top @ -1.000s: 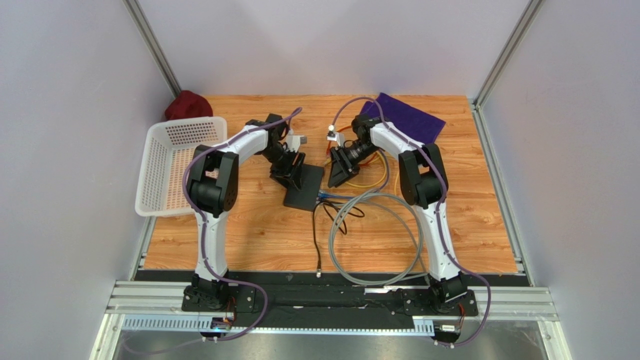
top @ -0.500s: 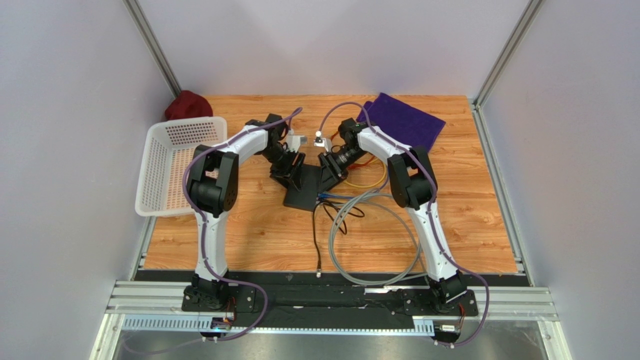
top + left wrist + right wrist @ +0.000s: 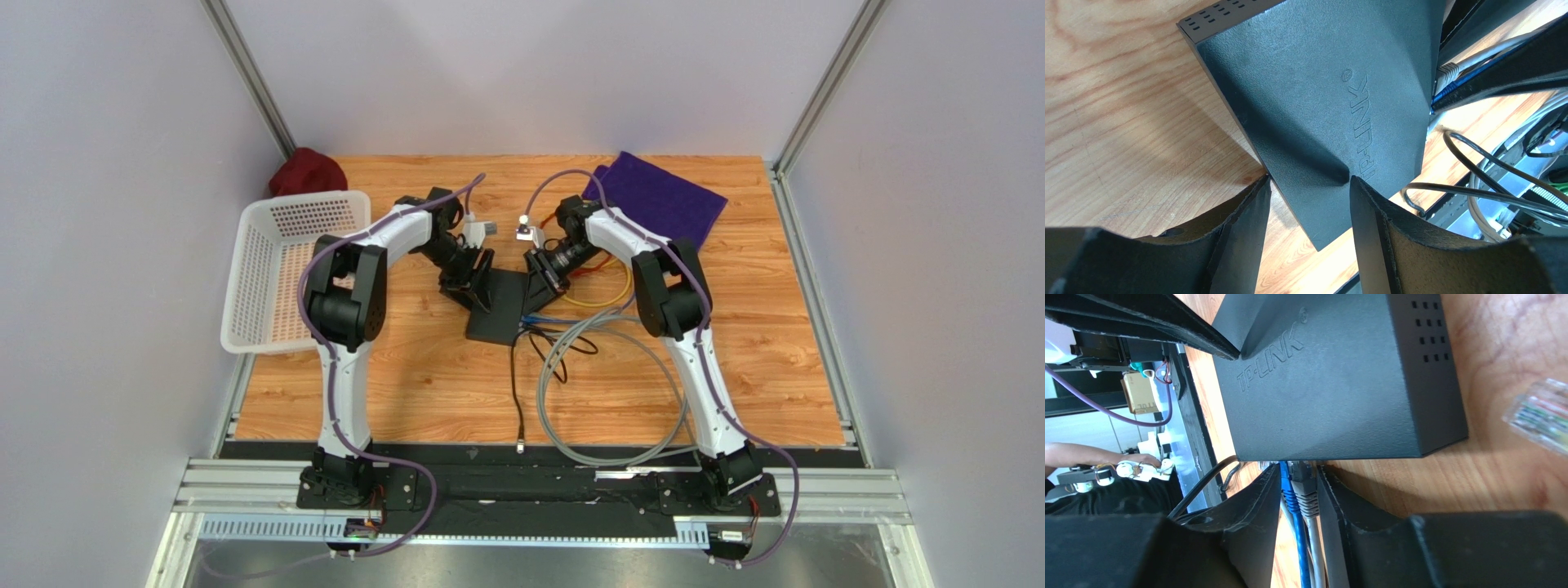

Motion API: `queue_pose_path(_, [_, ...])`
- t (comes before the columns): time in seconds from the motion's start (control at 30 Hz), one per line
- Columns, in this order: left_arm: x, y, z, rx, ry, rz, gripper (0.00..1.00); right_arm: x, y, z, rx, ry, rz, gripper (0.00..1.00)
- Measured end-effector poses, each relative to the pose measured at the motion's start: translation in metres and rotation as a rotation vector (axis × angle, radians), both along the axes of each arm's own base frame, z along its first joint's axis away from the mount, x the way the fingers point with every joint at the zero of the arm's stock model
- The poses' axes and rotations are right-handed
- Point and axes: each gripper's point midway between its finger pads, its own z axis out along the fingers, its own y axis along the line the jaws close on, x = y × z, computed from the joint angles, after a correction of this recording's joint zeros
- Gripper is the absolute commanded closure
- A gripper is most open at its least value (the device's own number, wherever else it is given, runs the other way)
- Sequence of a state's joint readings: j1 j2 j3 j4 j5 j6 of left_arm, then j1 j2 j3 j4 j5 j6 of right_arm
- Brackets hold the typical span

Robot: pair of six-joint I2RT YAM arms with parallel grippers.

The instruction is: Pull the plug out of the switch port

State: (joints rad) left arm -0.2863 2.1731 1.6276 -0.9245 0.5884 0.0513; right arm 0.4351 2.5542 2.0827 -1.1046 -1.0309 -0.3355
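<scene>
Wood-grain table [image 3: 405, 380] fills the floor of a grey-walled booth, with a white mesh basket [image 3: 249, 263] at its left edge, a red cloth [image 3: 304, 172] in the far left corner and a purple cloth [image 3: 662, 196] at the far right. Near the middle lies the switch [image 3: 497, 306], a flat matte-black box with raised lettering on top, resting on the wood between the two arms. The left gripper [image 3: 1309, 179] comes in from the far left side with its jaws standing apart: one of its fingers [image 3: 1247, 226] meets the box's side edge, the other rests over the top face, and a corner of the box runs between them. The right gripper [image 3: 1298, 471] sits at the port side, its jaws drawn narrow around two plugs [image 3: 1300, 481], one blue and one grey, both seated in the ports, with a finger pressed close on each side of the pair. Just beside the switch's far end lies a clear connector [image 3: 1536, 413], blurred. From the ports a grey cable [image 3: 613, 392] loops toward the near edge, a thin black cable [image 3: 521, 392] trails beside it, and a yellow cable [image 3: 601, 298] curls under the right arm
</scene>
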Motion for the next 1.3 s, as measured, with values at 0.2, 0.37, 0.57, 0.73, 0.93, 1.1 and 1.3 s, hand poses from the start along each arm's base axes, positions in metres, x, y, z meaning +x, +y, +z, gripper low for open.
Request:
queue_pose_path(0.2, [0.0, 0.0001, -0.0001, 0.0, 0.001, 0.0, 0.4, 0.0014, 0.0009, -0.002, -0.002, 0.03, -0.016, 0.72])
queue_pose_path(0.37, [-0.0002, 0.0001, -0.0002, 0.001, 0.0, -0.001, 0.4, 0.0022, 0.0014, -0.003, -0.001, 0.069, -0.032, 0.83])
queue_pose_path(0.57, [-0.0001, 0.0004, -0.0004, 0.002, 0.001, -0.002, 0.4, 0.0021, 0.0014, -0.0019, -0.006, 0.086, -0.041, 0.91])
queue_pose_path(0.73, [-0.0002, 0.0004, -0.0005, 0.002, 0.002, -0.003, 0.4, 0.002, 0.0014, -0.0021, -0.01, 0.088, -0.042, 1.0])
queue_pose_path(0.93, [-0.0001, 0.0006, -0.0007, 0.007, 0.0, -0.005, 0.4, 0.0013, 0.0005, -0.0027, -0.016, 0.084, -0.042, 1.0])
queue_pose_path(1.1, [-0.0011, -0.0006, -0.001, 0.016, 0.006, -0.013, 0.42, -0.0044, -0.0024, -0.003, -0.028, 0.072, -0.035, 1.0])
queue_pose_path(1.3, [-0.0031, -0.0019, -0.0017, 0.019, 0.013, -0.024, 0.44, -0.0053, -0.0031, -0.0031, -0.028, 0.07, -0.032, 1.0])
